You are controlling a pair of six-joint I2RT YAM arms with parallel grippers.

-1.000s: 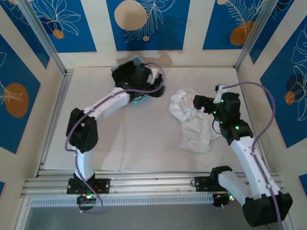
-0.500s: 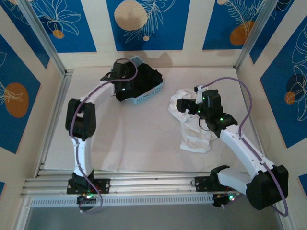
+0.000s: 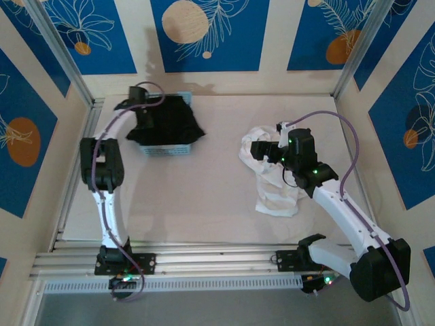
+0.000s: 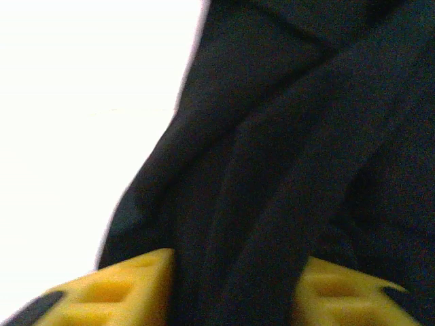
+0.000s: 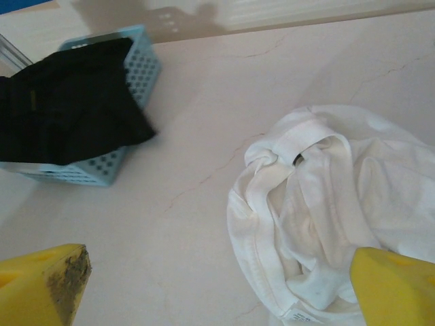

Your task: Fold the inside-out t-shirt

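The right gripper (image 5: 221,285) has its yellow jaws spread wide, with nothing between them. It hangs well above the crumpled white cloth t-shirt (image 5: 326,197), which lies in a heap on the right half of the pale table (image 3: 197,197) (a small sewn label shows at its near edge). The left gripper (image 4: 234,282) has a fold of the black cloth garment (image 4: 285,136) between its jaws, but I cannot tell if they pinch it. This garment lies in the light blue perforated plastic basket (image 3: 166,151) at the far left, well apart from the t-shirt.
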